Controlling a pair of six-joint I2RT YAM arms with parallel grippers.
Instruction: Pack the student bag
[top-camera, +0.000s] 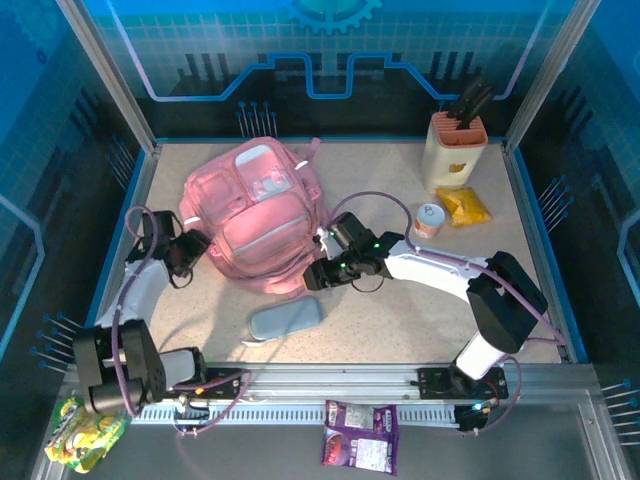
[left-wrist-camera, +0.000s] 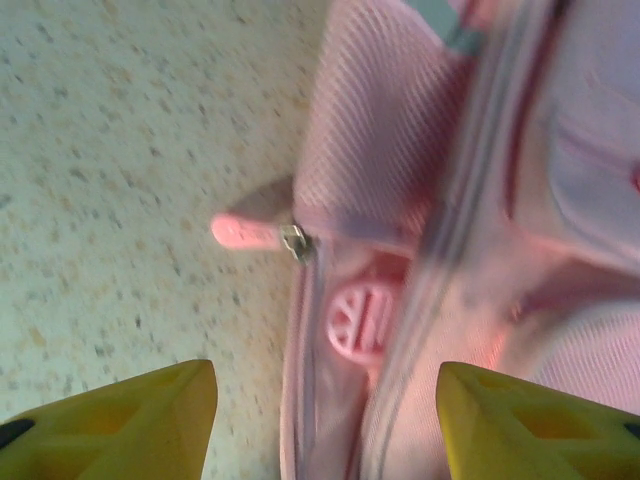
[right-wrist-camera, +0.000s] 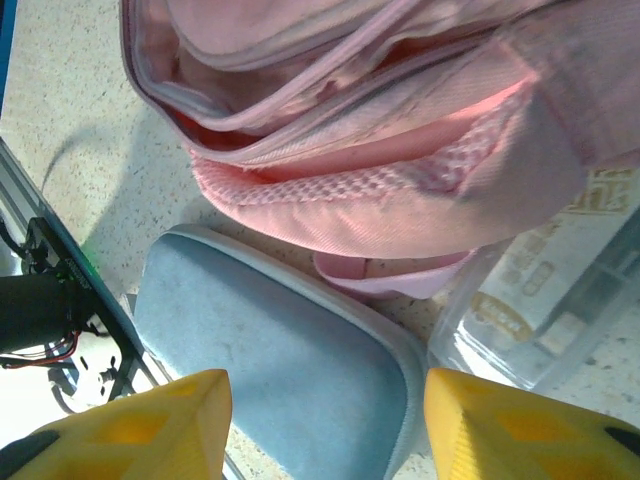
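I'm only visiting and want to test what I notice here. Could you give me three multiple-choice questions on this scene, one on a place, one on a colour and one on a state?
1. Where is the grey-blue pencil case?
A on a shelf
B on the table, by the student bag's near edge
C hanging from an arm

2. What colour is the student bag?
A pink
B green
C black

3. How does the right gripper stand?
A shut on a pen
B shut on a book
C open

Answers:
1. B: it lies flat on the table beside the bag.
2. A: its fabric is pink all over.
3. C: its jaws stand apart with nothing gripped between them.
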